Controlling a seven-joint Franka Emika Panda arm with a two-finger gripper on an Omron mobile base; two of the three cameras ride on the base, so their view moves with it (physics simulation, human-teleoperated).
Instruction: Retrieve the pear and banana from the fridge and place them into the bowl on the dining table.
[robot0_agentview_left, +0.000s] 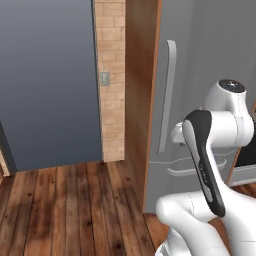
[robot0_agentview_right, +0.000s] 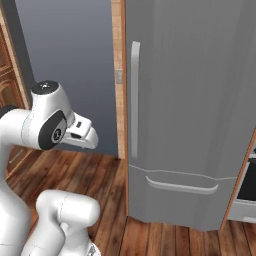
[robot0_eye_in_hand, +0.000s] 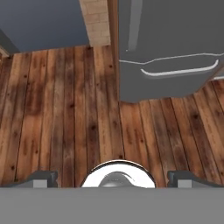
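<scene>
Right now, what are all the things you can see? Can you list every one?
fridge: one, matte grey, door shut, filling the right side ahead of the robot.
upright bar handle: one, pale grey, on the fridge door near its left edge.
drawer handle: one, pale grey, lying across the fridge's lower drawer.
brick pillar: one, tan, left of the fridge, with a small grey switch plate on it.
wall: one, dark blue-grey, left of the pillar.
floor: one, reddish-brown wooden planks, below everything.
oven: one, part seen at the right edge.
arm: one, white with dark joints.
fingers: two, dark, wide apart, holding nothing.
</scene>
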